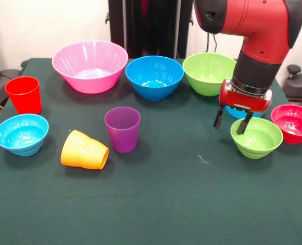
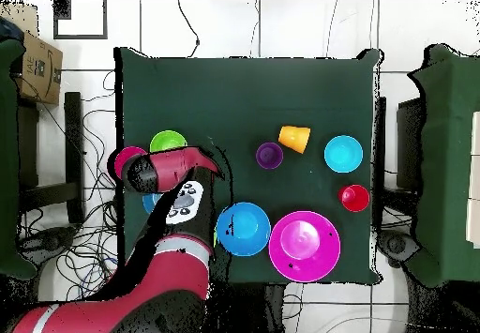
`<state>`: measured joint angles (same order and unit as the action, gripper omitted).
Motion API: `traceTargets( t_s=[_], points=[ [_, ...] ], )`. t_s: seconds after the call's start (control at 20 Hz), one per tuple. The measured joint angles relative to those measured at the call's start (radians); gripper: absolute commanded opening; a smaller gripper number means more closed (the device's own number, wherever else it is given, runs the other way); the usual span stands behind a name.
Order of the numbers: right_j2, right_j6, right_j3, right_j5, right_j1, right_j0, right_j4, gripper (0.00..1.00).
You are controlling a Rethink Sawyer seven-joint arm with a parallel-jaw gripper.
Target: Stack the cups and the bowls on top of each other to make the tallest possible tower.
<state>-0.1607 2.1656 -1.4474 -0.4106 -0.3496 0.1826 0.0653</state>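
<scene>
My gripper [image 1: 231,123] is open and empty. It hangs at the left far rim of the small lime green bowl [image 1: 256,138]; one finger [image 1: 244,123] is over that rim and the other is outside it. A small blue bowl [image 1: 237,113] is mostly hidden behind the gripper. The small red bowl [image 1: 294,122] stands to the right. The purple cup [image 1: 123,129] and the red cup [image 1: 24,94] stand upright. The orange cup [image 1: 83,150] lies on its side. The light blue bowl [image 1: 21,133] is at the left. Nothing is stacked.
At the back stand the big pink bowl [image 1: 90,65], the mid-sized blue bowl [image 1: 154,76] and the mid-sized lime green bowl [image 1: 208,73]. In the overhead view the arm [image 2: 173,174] covers the small bowls' side, next to the small green bowl [image 2: 169,143].
</scene>
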Motion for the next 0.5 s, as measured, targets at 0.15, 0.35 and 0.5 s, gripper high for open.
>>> traceTargets(
  t_s=[0.15,0.35,0.5],
  points=[
    [0.0,0.0,0.0,0.0,0.002,0.0,0.0,1.0],
    [0.0,0.0,0.001,0.0,0.005,0.0,0.0,1.0],
    [0.0,0.0,0.001,0.0,0.013,0.0,0.0,1.0]
  ],
)
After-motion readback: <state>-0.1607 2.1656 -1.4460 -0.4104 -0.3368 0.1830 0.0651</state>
